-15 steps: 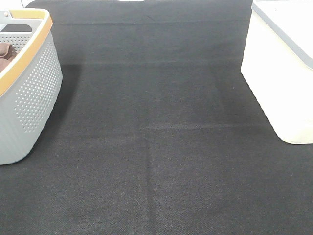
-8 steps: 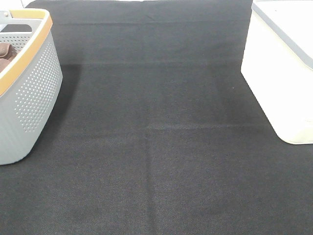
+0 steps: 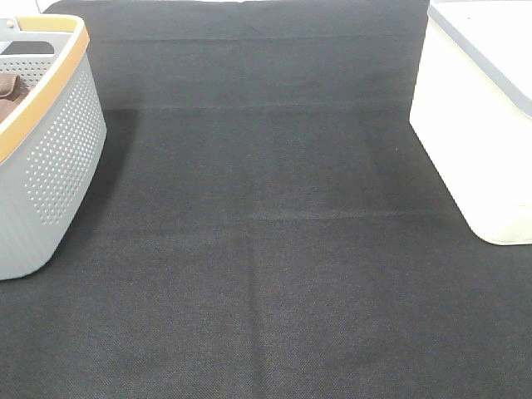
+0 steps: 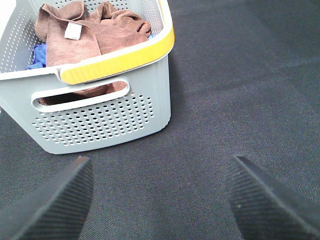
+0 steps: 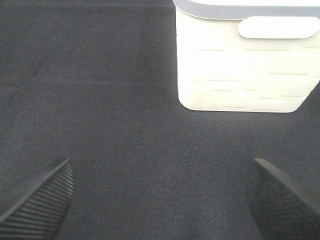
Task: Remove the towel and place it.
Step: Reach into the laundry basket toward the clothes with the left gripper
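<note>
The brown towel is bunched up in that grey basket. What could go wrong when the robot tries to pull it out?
The towel lies crumpled against a blue cloth, so a pinch might bring both up. The open left gripper is outside the basket; reaching in, it could knock the yellow rim and shift the basket.

Bright even light; white bin (image 3: 465,141) blown out; soft shadow beside basket (image 3: 58,158); focus sharp.
</note>
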### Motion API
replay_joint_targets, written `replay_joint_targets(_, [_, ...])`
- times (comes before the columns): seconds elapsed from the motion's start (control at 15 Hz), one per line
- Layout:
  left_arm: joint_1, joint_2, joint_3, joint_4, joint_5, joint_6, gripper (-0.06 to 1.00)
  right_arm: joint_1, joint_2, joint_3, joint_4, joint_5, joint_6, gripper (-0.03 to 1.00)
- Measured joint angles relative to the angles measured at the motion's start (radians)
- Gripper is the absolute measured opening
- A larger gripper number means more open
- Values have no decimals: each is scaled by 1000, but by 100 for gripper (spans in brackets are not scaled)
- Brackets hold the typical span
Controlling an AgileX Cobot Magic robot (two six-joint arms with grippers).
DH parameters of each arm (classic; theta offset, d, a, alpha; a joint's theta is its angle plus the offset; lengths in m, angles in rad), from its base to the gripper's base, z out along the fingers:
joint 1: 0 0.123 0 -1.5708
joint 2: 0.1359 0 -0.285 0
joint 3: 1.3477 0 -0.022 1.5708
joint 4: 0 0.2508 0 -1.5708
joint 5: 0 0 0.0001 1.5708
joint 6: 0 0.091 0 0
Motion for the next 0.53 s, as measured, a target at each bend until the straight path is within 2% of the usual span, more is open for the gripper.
replay_joint_targets(0.53, [0,0,0,0,0,0,71,0,0,0,0,0,0,87])
